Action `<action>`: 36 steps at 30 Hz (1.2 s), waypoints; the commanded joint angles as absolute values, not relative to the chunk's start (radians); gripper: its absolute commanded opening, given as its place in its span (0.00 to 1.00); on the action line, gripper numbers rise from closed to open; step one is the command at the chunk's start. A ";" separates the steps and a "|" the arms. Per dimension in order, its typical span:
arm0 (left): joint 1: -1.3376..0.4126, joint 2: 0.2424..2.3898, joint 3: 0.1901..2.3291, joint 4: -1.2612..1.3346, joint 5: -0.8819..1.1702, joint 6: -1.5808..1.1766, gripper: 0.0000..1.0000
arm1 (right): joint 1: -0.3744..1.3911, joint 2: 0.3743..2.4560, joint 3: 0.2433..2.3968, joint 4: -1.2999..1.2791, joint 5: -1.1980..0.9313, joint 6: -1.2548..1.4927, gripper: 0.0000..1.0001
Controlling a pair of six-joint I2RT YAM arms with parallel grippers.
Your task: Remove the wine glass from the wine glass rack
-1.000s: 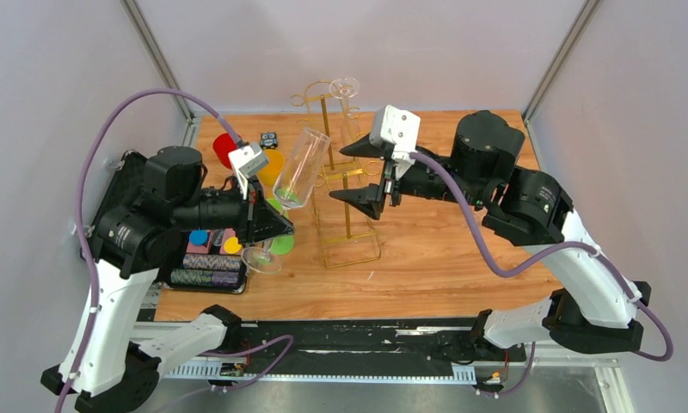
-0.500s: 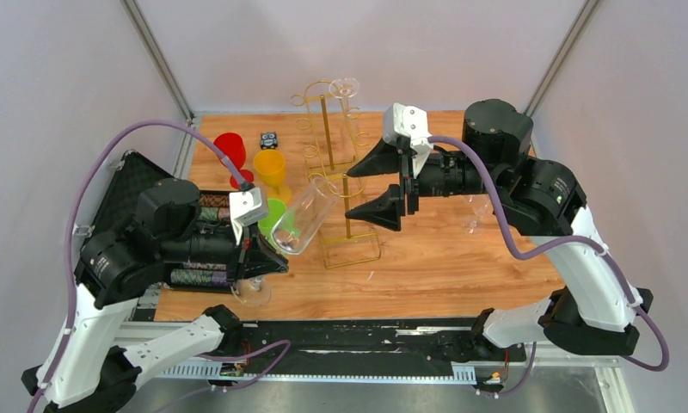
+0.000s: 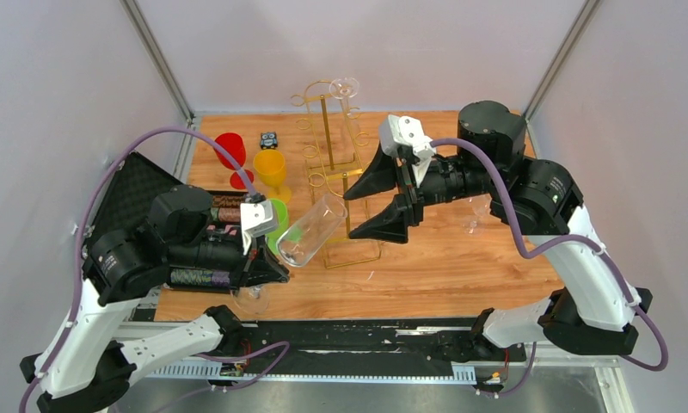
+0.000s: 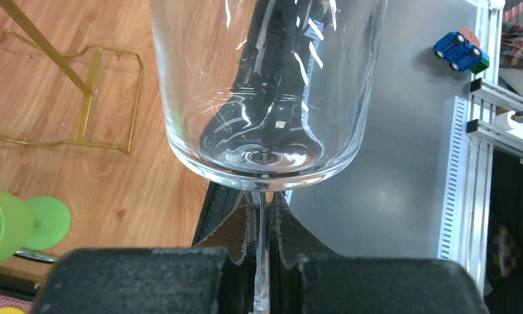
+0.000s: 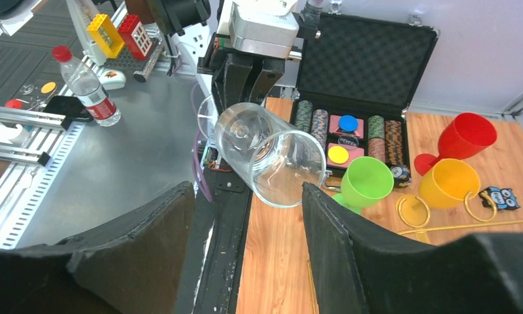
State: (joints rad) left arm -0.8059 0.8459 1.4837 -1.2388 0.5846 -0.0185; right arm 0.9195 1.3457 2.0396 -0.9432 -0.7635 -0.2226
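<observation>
A clear wine glass (image 3: 310, 231) lies tilted on its side in the air, off the gold wire wine glass rack (image 3: 327, 125) and to its front left. My left gripper (image 3: 267, 267) is shut on its thin stem (image 4: 261, 219), the bowl (image 4: 265, 85) filling the left wrist view. The glass mouth (image 5: 282, 173) faces my right gripper (image 5: 247, 190), which stands open a short way to the right of it, holding nothing. In the top view the right gripper (image 3: 353, 215) hovers in front of the rack's post. Another clear glass (image 3: 345, 87) hangs at the rack's top.
Red (image 3: 229, 148), yellow (image 3: 270, 163) and green (image 3: 276, 215) plastic goblets stand left of the rack. An open black case of poker chips (image 3: 199, 262) lies at the table's left edge under the left arm. A small toy (image 3: 269, 138) sits at the back.
My left arm has pulled the glass down and toward the near left, tipping it further over. The right gripper has swung round to face the glass mouth, its jaws a little narrower.
</observation>
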 commanded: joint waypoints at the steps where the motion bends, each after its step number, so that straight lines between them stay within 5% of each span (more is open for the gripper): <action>1: -0.823 0.852 1.497 -1.194 0.572 -0.002 0.00 | 0.916 1.340 2.026 -0.930 -0.824 -0.201 0.61; 14: -0.843 0.887 1.519 -1.204 0.545 0.027 0.00 | 0.916 1.393 2.010 -0.929 -0.920 -0.195 0.46; 31: -0.847 0.897 1.528 -1.204 0.524 0.032 0.00 | 0.916 1.411 1.976 -0.946 -0.962 -0.184 0.01; 36: -0.847 0.900 1.526 -1.201 0.522 0.034 0.02 | 0.916 1.413 1.957 -0.948 -0.978 -0.185 0.00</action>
State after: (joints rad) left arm -0.8463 0.8921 1.4841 -1.2678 0.5320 0.0441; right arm 0.9127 1.4048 1.9743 -0.9463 -0.9379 -0.1837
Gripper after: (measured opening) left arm 0.049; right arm 0.075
